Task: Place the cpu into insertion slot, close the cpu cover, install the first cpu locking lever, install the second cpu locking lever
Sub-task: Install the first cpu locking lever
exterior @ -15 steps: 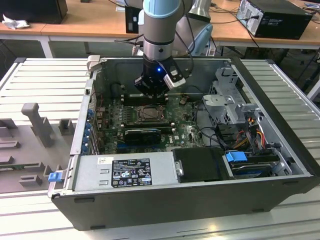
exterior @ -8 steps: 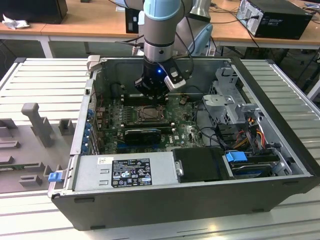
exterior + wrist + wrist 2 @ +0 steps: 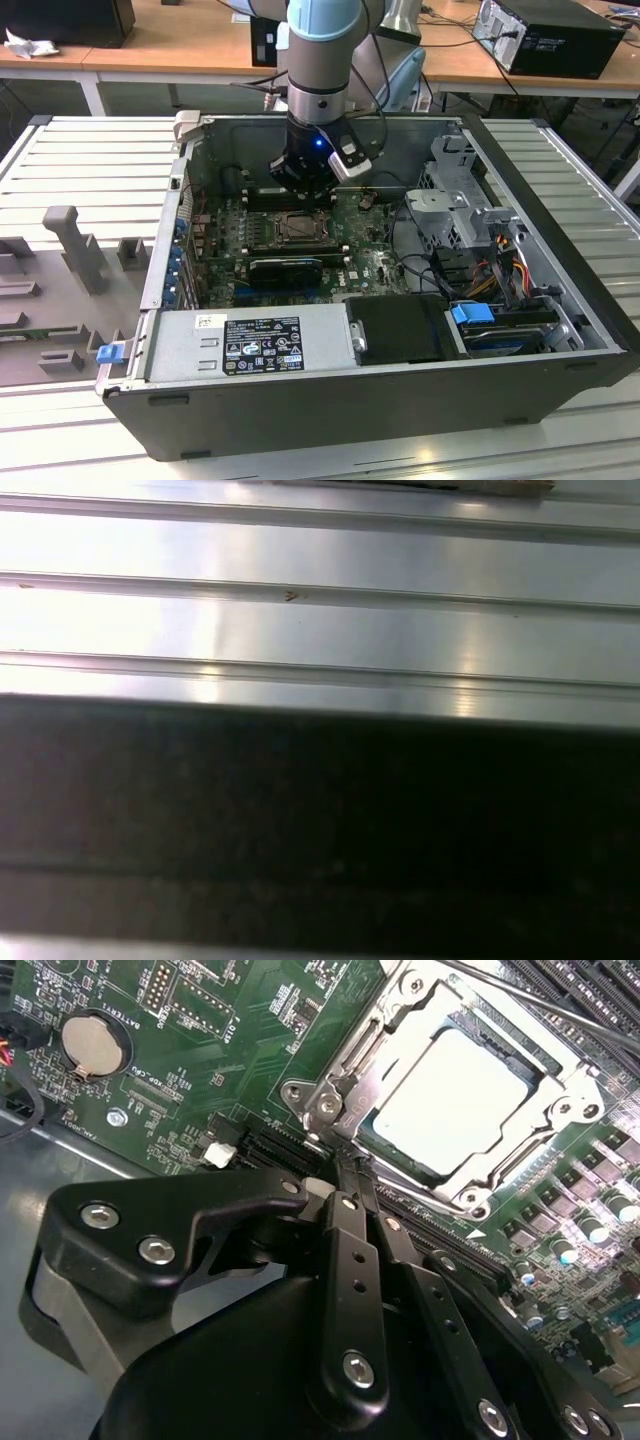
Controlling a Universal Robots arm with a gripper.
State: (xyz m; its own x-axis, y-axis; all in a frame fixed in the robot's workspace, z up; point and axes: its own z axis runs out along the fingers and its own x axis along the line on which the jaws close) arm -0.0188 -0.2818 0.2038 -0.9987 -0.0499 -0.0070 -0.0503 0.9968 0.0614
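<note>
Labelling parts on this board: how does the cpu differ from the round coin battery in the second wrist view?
The cpu is square with a pale, bright flat top; the coin battery is round and duller silver. The cpu sits inside the silvery metal cpu cover frame; the coin battery sits in a black ring holder. The cpu looks much larger than the battery. Both lie flat on the green circuit board.

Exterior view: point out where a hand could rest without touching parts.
Free: the ribbed table on the exterior view's left of the computer case, and the ribbed strip on its right. Crowded: inside the case, the gripper by the socket, the cables and drive bays.
</note>
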